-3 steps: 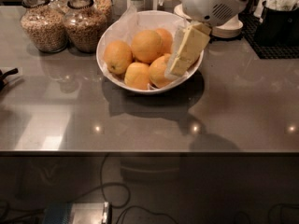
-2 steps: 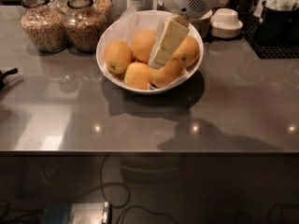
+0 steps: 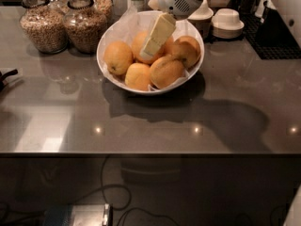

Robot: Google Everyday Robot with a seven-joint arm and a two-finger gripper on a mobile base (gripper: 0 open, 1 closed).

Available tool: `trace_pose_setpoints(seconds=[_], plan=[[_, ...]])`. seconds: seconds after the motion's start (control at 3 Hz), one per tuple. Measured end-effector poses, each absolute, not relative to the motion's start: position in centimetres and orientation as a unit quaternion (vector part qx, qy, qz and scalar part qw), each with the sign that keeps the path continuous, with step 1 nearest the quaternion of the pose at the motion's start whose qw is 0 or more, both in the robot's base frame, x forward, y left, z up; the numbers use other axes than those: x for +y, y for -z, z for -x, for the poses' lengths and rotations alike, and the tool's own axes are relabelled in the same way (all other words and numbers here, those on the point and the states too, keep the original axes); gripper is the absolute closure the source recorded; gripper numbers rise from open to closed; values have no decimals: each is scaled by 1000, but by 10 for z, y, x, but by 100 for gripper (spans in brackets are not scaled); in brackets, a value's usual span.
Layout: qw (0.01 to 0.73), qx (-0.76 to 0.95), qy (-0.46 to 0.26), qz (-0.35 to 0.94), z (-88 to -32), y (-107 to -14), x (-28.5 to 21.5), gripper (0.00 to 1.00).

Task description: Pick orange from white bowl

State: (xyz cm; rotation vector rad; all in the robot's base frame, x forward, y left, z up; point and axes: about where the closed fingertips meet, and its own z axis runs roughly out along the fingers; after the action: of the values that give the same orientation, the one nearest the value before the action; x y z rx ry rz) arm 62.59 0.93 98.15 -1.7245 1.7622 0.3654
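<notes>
The bowl (image 3: 109, 67), white and lined with crinkled paper, sits on a grey counter (image 3: 150, 121). The gripper (image 3: 149, 51) reaches down over the bowl from its back right, tilted, with its cream tip at the back middle of the bowl. It is wide open. The tip hovers above the orange (image 3: 137, 46) at the bowl's back centre, partly covering it. Other oranges (image 3: 117, 57) fill the left, front and right of the bowl, touching one another. Two grain jars (image 3: 43, 27) stand left of the bowl, and stacked white cups (image 3: 227, 21) stand to its back right.
</notes>
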Motion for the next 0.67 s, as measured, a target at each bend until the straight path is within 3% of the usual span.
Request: trace_pose_setpoints(seconds=[0.67], plan=[[318,681,-143,644,-626,-971,12,0]])
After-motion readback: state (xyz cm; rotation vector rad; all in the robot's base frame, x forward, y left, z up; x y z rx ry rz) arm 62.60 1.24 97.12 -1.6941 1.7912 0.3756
